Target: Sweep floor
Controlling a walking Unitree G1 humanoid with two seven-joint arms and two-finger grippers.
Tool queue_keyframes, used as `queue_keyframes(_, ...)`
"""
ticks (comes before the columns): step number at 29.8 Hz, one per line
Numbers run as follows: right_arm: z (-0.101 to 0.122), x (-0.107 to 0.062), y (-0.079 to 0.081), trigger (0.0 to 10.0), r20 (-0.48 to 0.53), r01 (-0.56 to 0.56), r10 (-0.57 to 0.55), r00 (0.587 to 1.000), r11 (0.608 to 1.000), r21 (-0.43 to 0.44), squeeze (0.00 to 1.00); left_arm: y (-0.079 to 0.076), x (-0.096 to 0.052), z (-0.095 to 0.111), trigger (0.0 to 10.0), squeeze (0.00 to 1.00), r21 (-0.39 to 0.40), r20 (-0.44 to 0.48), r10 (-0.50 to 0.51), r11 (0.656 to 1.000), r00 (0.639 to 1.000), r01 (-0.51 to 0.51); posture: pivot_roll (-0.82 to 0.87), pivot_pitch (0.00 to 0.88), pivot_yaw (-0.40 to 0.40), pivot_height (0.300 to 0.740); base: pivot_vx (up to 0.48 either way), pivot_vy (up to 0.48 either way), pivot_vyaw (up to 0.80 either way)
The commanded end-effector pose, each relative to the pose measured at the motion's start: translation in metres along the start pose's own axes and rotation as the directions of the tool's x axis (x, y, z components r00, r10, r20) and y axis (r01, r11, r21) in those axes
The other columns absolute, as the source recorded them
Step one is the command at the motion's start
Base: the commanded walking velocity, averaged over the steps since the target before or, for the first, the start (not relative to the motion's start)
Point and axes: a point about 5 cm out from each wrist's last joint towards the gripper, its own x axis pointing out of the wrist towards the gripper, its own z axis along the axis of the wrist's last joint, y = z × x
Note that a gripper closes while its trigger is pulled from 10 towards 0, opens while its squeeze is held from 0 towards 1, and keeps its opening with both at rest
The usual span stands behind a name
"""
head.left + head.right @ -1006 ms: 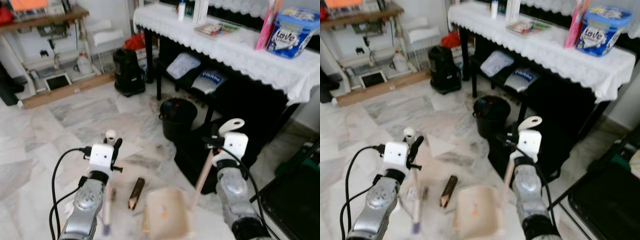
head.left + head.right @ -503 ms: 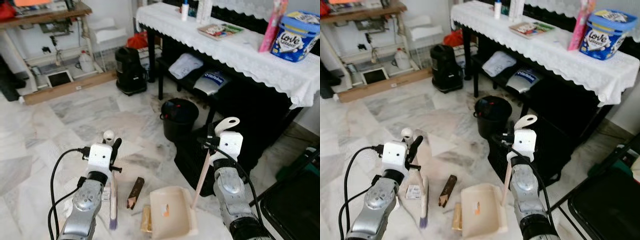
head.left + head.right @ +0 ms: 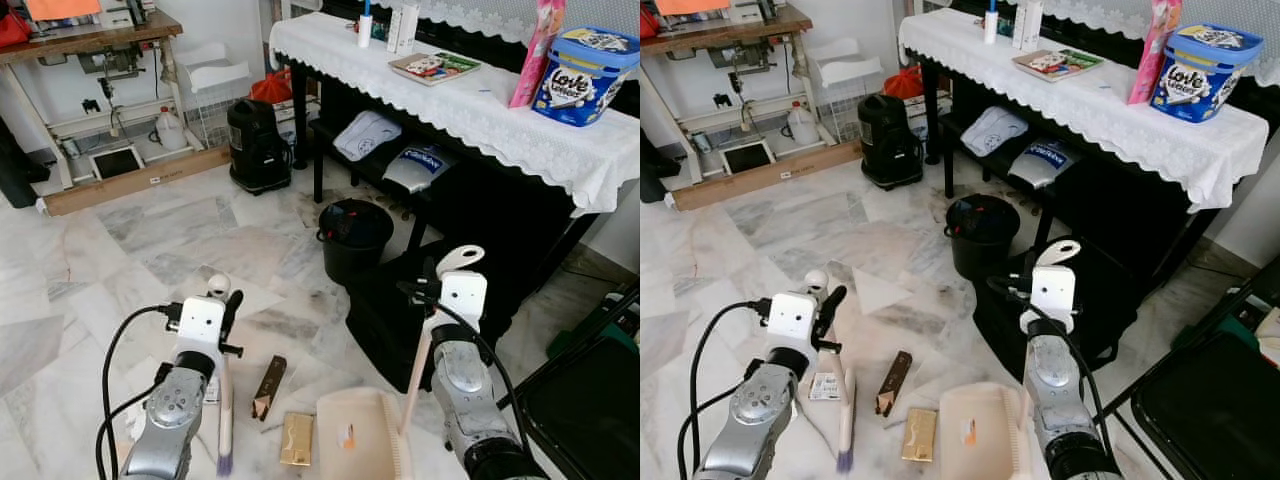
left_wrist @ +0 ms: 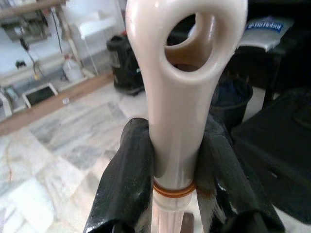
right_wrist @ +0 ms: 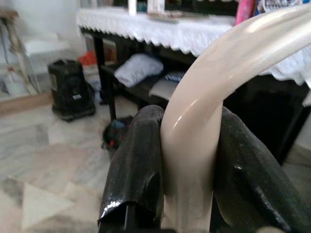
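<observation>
Left gripper (image 4: pixel 176 170) at lower left clamps the cream plastic broom handle (image 4: pixel 182 73); right gripper (image 5: pixel 187 160) at lower centre-right clamps the beige long-handled dustpan (image 3: pixel 362 440), both arms reaching forward.

The brush (image 3: pixel 224 420) stands at lower left of the frame, the dustpan (image 3: pixel 358 445) at lower right. Between them on the floor (image 3: pixel 150 240) lie a box (image 3: pixel 296 438) and a wrapper (image 3: pixel 268 386). A bucket (image 3: pixel 355 236) sits at centre, before the table (image 3: pixel 480 110) at upper right.
</observation>
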Motion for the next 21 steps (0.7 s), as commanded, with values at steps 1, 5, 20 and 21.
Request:
queue_keyframes(1,-0.002,-0.001,-0.004,10.0,-0.004,0.015,-0.015,1.0,1.0,-0.013,0.0,0.007,-0.001,-0.002,10.0,0.0,0.007,-0.022,0.018,1.0,1.0,-0.018,0.12,0.032,0.012,0.74,0.0,0.0,0.0)
queue_keyframes(5,-0.009,-0.004,-0.005,10.0,-0.026,0.025,-0.025,0.999,1.0,-0.019,0.0,0.011,0.0,-0.006,10.0,0.0,-0.003,-0.058,0.034,0.999,0.998,-0.035,0.11,0.037,0.02,0.74,0.0,0.0,0.0)
queue_keyframes(20,-0.023,-0.009,-0.009,10.0,-0.071,0.033,-0.037,0.997,0.997,-0.067,0.0,0.013,0.0,-0.011,10.0,0.0,-0.123,-0.115,0.019,0.992,0.993,-0.033,0.12,0.043,0.027,0.74,0.0,0.0,0.0)
queue_keyframes(21,-0.023,-0.01,-0.008,10.0,-0.071,0.033,-0.038,0.997,0.997,-0.068,0.0,0.013,-0.001,-0.013,10.0,0.0,-0.113,-0.124,0.01,0.993,0.992,-0.024,0.12,0.042,0.034,0.74,0.0,0.0,0.0)
